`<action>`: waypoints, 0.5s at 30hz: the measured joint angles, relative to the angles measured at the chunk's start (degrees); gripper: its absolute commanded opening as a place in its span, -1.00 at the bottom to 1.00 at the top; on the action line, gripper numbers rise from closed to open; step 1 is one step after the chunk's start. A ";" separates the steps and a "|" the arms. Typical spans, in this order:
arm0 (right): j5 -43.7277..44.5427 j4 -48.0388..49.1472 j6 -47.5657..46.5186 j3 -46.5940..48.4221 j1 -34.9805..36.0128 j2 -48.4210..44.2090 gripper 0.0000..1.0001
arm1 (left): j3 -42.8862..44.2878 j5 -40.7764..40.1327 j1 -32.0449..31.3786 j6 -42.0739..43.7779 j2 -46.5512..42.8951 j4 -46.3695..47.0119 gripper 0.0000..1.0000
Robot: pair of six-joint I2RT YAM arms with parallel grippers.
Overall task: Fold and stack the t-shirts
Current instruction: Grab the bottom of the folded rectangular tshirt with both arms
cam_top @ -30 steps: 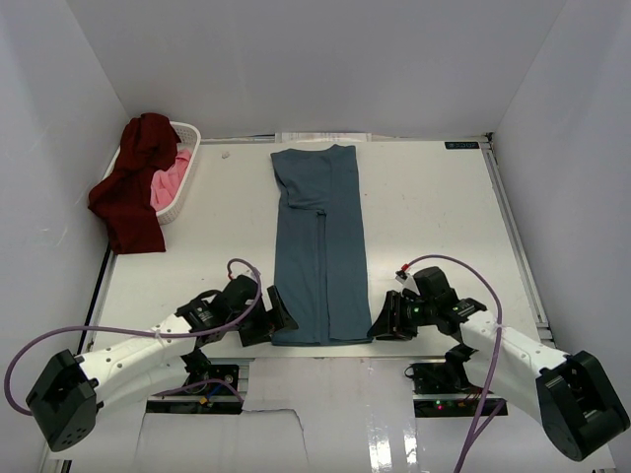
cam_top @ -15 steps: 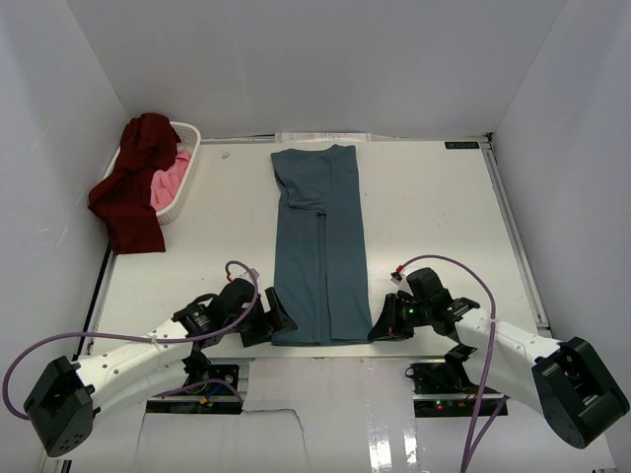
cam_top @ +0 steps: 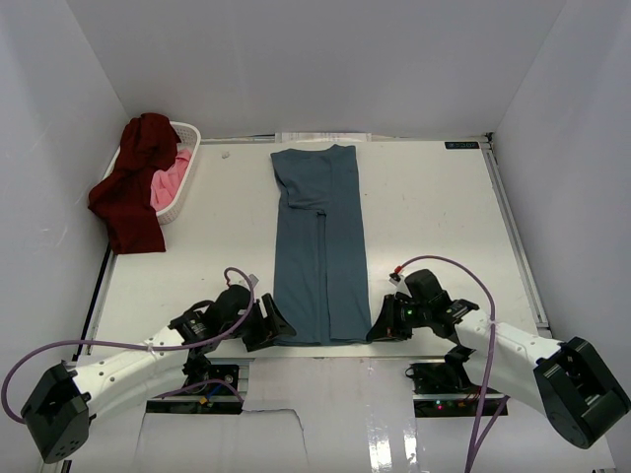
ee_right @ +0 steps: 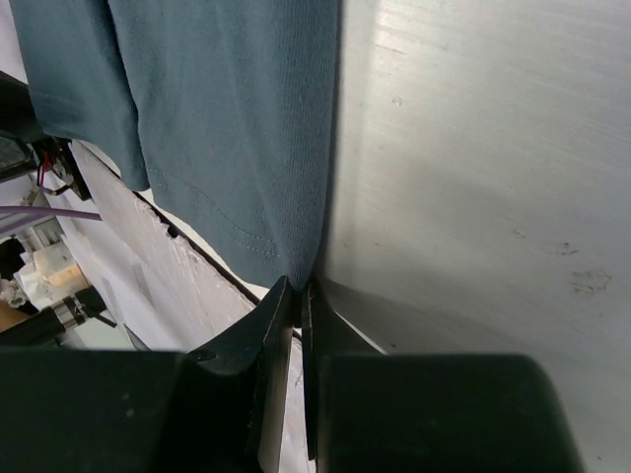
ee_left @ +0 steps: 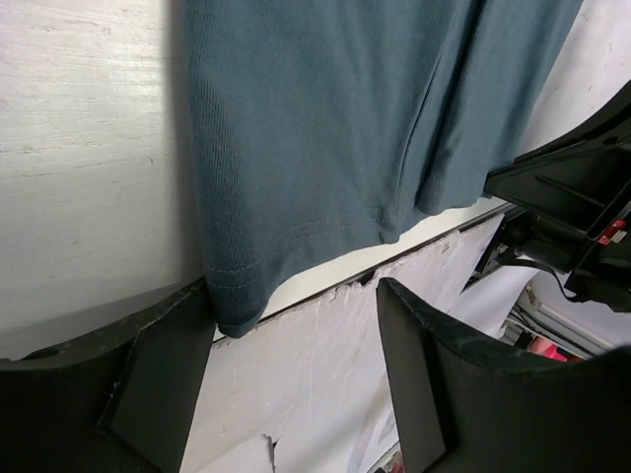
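At the upper left, the white laundry basket (cam_top: pixel 189 138) holds the pink t-shirt (cam_top: pixel 174 181), and the maroon t-shirt (cam_top: pixel 131 202) drapes over its rim onto the bench (cam_top: pixel 444 217).

Lower down, my left end effector (ee_left: pixel 291 315) has slid a little nearer to the lower left corner of the teal-blue t-shirt (cam_top: pixel 317 246). Its fingers are wide apart, one touching the cloth beside the hem corner and the other off the cloth over the bench edge. It grips nothing yet.

The teal-blue t-shirt lies flat in the middle of the frame as a long narrow strip, its sides already folded in and its hem at the near bench edge.

To the right, my right end effector (ee_right: pixel 301 291) still sits on the lower right hem corner. Its fingers are drawn almost together, with the cloth's edge running into the slit between them, so I judge that corner pinched.

Both corners are therefore nearly secured for folding the hem up toward the collar. The left still has to close.

The bench is pale, scuffed and slightly glossy, with plain white walls on three sides.
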 measured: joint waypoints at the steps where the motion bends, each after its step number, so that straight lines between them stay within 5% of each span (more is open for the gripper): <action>1: -0.11 0.46 0.09 0.00 0.11 0.39 -0.79 | -0.20 0.31 -0.02 -0.15 0.00 0.33 0.49; 5: -0.70 2.34 0.55 0.11 0.85 2.19 -0.79 | -0.79 0.61 -0.17 -0.66 0.11 0.28 0.20; 15: -0.68 2.99 0.72 0.98 1.73 4.04 -0.81 | -0.92 0.44 -0.26 -2.36 0.09 -0.50 0.28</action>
